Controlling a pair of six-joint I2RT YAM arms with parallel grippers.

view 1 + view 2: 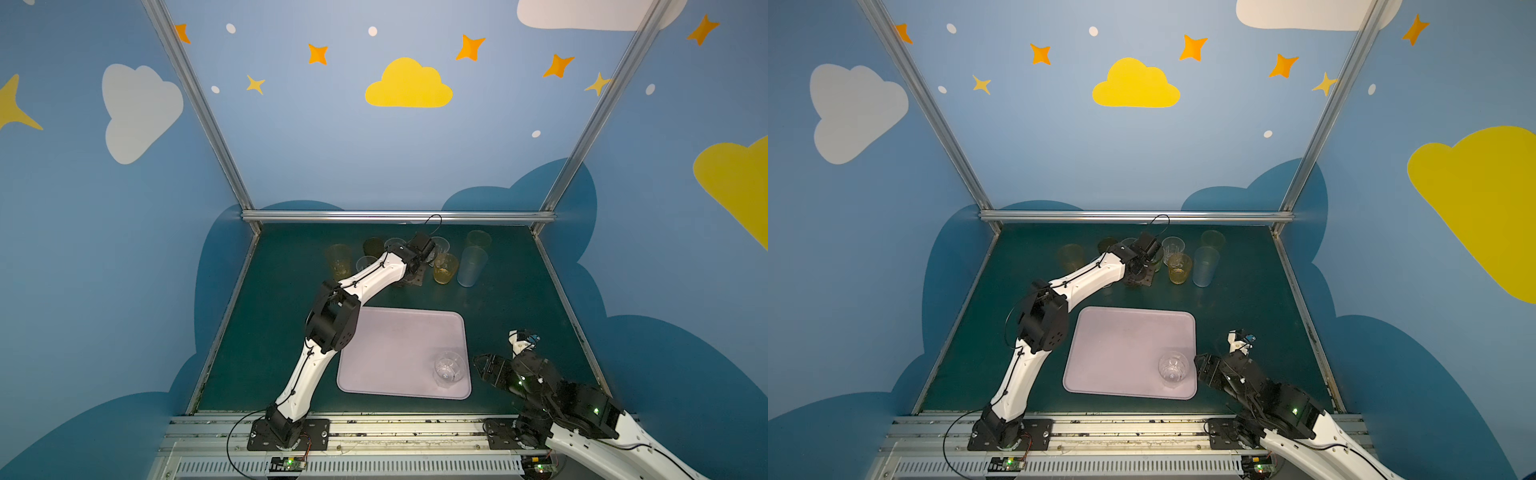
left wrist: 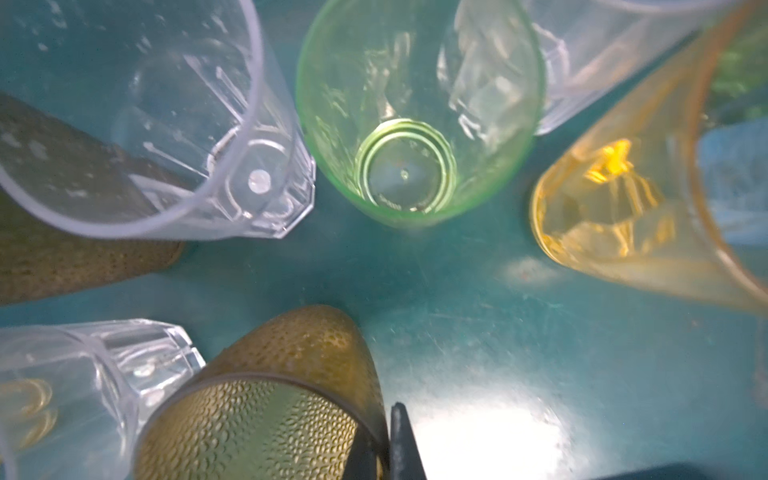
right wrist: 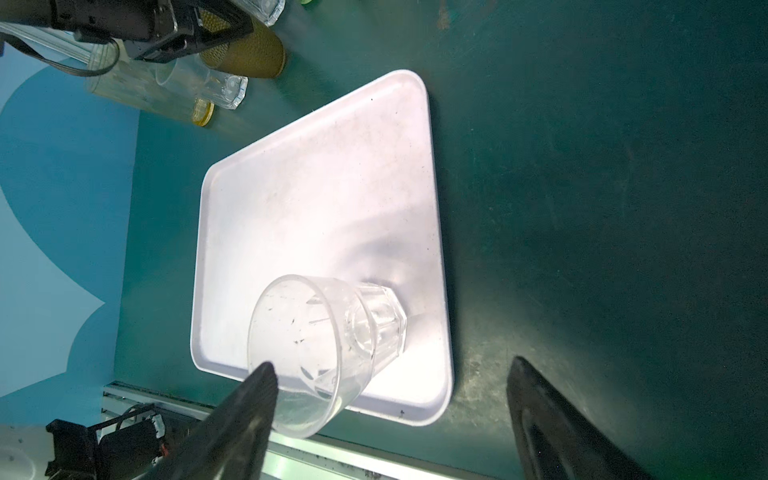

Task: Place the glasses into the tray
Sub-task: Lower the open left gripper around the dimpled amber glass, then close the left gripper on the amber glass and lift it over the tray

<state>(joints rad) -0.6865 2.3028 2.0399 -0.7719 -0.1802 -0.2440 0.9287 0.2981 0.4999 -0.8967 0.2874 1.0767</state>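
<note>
**Both top views:** flat lilac-pink rectangular tray [image 1: 395, 332] sits mid-way on the dark green mat [image 1: 262, 340]. One short clear faceted tumbler [image 1: 449, 368] stands upright in its near right corner. The other translucent plastic tumblers [image 1: 471, 266] stand clustered at the back, well apart from the tray. Left gripper [image 1: 413, 276] is down in the middle of that cluster, and its wrist hides what's under it. Right gripper [image 1: 484, 368] sits just beside the tray's near right corner.

**Left wrist:** jaws together, pinching the rim wall of a short brown dimpled plastic tumbler [image 2: 266, 407]. One finger is outside, the other looks to be inside the cup. The tumbler is upright, long axis vertical. A second clear faceted tumbler [image 2: 95, 374] is just beside it. A green tumbler [image 2: 415, 104] and an amber tumbler [image 2: 602, 216] stand across a patch of bare mat.

**Right wrist:** jaws wide apart, nothing between them. The tumbler in the tray sits in front of one finger, ungripped.

**My read:** the tray lies toward the base from the left pincer, slightly right. So lift straight up to clear the neighbours, then pull back. That's the left arm's job, since the right is far from the cluster.
</note>
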